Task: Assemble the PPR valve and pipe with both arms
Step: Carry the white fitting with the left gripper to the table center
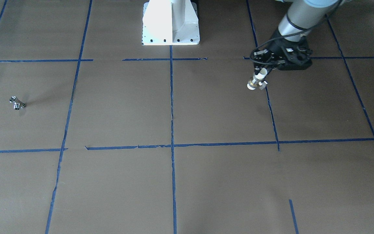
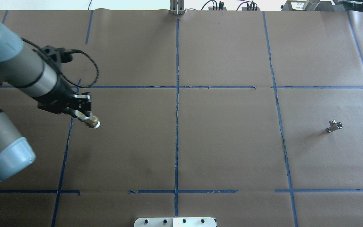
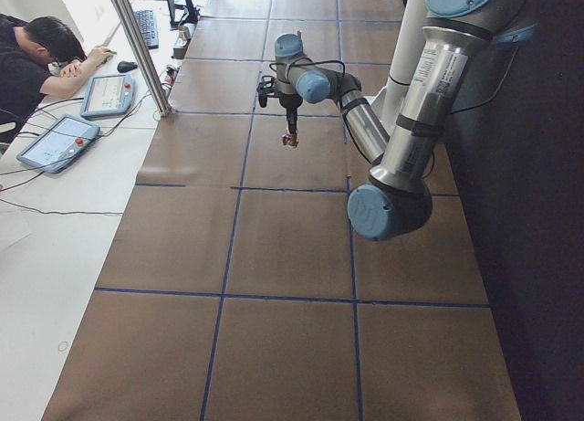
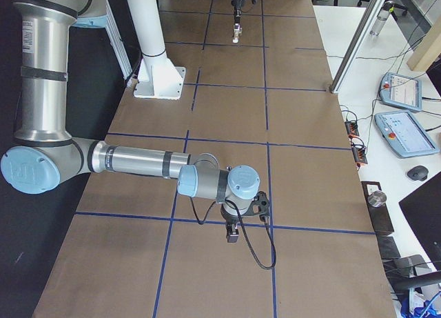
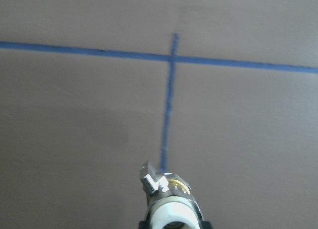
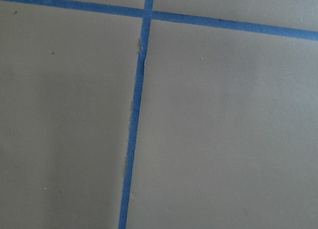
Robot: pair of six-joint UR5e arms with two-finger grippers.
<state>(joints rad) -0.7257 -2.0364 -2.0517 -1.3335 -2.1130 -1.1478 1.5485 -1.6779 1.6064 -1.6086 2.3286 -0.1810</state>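
Observation:
My left gripper (image 2: 81,113) is shut on the PPR valve (image 2: 92,122), a stubby cylinder with white ends, a brassy middle band and a small side lever. It holds the valve by one white end above the brown table, the free end pointing down and outward. The valve also shows in the front view (image 1: 256,82) and the left wrist view (image 5: 168,199). The pipe (image 2: 334,126), a small chrome T fitting, lies alone on the table far to the right; it also shows in the front view (image 1: 17,103). My right gripper (image 4: 233,232) shows only in the right side view; I cannot tell whether it is open or shut.
Brown paper (image 2: 225,142) covers the table, crossed by blue tape lines (image 2: 177,126). The white pedestal (image 1: 170,24) stands at the robot's side of the table. An operator (image 3: 36,56) and tablets (image 4: 406,132) are at the side benches.

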